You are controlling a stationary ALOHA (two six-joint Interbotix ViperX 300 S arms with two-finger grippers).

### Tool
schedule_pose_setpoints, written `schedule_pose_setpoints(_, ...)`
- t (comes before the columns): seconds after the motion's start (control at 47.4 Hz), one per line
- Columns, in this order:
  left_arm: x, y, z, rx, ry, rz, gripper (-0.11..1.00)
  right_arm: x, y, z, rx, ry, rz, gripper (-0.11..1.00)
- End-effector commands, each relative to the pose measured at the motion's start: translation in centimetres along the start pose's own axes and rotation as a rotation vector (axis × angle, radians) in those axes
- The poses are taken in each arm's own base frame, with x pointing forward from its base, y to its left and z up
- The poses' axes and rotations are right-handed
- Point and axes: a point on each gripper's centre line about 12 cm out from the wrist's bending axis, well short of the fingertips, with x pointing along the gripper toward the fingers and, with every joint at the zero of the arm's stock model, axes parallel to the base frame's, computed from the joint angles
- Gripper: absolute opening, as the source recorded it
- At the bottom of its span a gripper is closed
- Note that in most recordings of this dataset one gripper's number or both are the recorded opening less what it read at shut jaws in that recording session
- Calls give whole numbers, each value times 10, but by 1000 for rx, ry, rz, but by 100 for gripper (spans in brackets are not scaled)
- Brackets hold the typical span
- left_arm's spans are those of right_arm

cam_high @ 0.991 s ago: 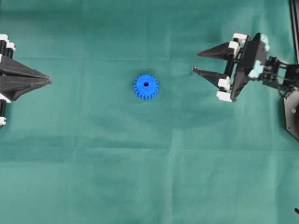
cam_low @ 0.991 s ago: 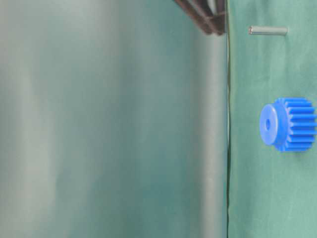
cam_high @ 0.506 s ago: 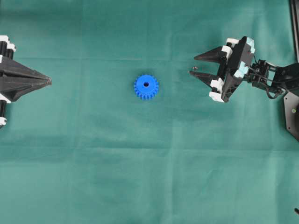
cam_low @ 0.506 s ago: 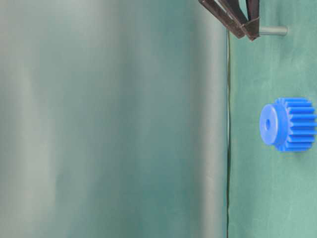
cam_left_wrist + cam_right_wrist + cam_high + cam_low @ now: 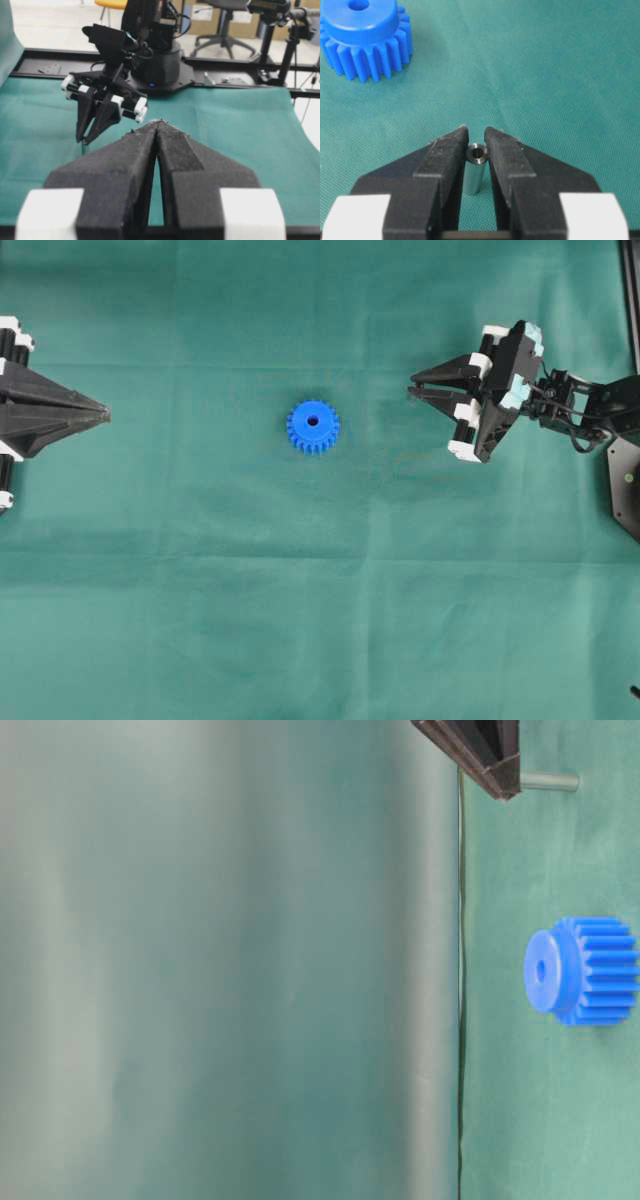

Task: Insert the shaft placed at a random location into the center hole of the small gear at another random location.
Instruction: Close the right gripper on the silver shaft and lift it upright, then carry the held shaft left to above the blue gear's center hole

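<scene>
The small gear [image 5: 313, 426] is bright blue and lies flat mid-table, its center hole [image 5: 313, 421] facing up. It also shows in the table-level view [image 5: 585, 970] and at the top left of the right wrist view [image 5: 365, 37]. The shaft [image 5: 475, 170], a short silver pin, stands upright on the cloth between the fingers of my right gripper [image 5: 476, 137], which press on both its sides. In the overhead view that gripper [image 5: 413, 391] is right of the gear and hides the shaft. My left gripper [image 5: 105, 413] is shut and empty at the far left edge.
Green cloth [image 5: 320, 620] covers the whole table. The right arm's base [image 5: 625, 480] stands at the right edge. In the left wrist view a black rail [image 5: 240, 65] runs along the table's far end behind the right arm.
My right gripper's fingers have come down around the shaft and closed from a wide gap onto it. The gear and the left gripper have not moved.
</scene>
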Motion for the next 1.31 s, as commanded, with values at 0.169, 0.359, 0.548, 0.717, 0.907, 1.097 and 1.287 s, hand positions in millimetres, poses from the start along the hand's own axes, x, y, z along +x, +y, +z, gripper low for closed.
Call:
schedule_pose_setpoints(0.169,-1,-1,6,-3,-12,-2,0,0,3,11,5,-44,12,17)
schedule_pose_setpoints(0.359,-2,-1,6,-3,-12,-3,0,-6,6,32,12,-76,22,17)
schedule_pose_setpoints(0.548,-3,-1,6,-3,-14,-3,0,-12,10,55,9,-31,32,17)
schedule_pose_setpoints(0.717,-3,-1,6,-6,-12,-2,0,-11,11,60,9,9,34,17)
schedule_pose_setpoints(0.907,-3,-1,6,-5,-12,-2,0,-7,17,66,4,-4,50,17)
schedule_pose_setpoints(1.097,-3,-1,7,-6,-17,-2,0,9,29,81,-3,-30,76,17)
schedule_pose_setpoints(1.287,-2,-1,6,-6,-15,-2,0,37,47,98,-24,-56,116,17)
